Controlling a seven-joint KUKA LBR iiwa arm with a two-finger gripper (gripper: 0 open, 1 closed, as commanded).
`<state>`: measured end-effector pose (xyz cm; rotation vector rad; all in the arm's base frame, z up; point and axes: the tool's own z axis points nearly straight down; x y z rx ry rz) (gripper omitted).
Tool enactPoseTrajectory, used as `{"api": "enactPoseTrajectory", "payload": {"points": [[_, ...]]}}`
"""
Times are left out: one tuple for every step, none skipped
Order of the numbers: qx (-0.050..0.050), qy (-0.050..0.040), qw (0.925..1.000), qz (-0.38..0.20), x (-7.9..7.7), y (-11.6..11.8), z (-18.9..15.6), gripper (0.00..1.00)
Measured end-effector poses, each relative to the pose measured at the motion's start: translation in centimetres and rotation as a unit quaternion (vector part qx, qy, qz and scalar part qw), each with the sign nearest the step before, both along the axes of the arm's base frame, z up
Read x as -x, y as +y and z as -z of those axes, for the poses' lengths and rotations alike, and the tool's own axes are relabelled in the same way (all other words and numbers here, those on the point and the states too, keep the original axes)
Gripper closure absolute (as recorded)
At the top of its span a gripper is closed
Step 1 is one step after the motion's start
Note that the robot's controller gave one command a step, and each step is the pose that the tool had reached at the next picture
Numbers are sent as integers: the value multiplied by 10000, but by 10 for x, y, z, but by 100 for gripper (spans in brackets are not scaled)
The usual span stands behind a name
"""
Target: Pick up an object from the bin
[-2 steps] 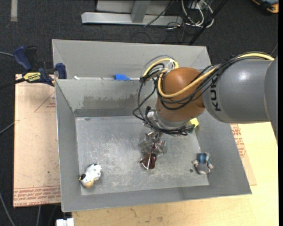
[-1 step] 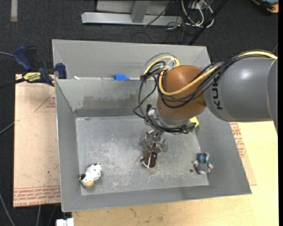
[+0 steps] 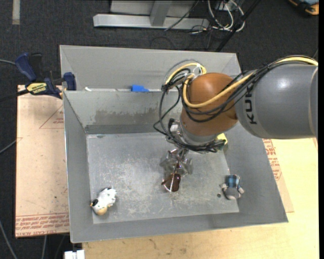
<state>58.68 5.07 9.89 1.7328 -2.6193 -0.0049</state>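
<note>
This is a robotics lab or test room, not a home or shop. 1 heavy grey industrial robot arm (image 3: 283, 103) with maker's lettering on its side dominates the scene, with thick cables (image 3: 296, 59) strapped along it and looped over an orange wrist cover (image 3: 210, 91). It reaches into a plain grey sheet-metal bin (image 3: 126, 162) built as a test fixture. Around the bin lies dark carpet (image 3: 45, 25), with a loose tangle of wires (image 3: 223, 15) and what may be the flat metal foot of a stand (image 3: 152, 20), cut off by the top edge.
</note>
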Motion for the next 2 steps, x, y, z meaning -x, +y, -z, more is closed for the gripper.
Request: {"api": "enactPoseTrajectory", "payload": {"points": [[0,30,10000,-2,2,0,-22,100],[-1,0,10000,0,0,0,-45,100]]}}
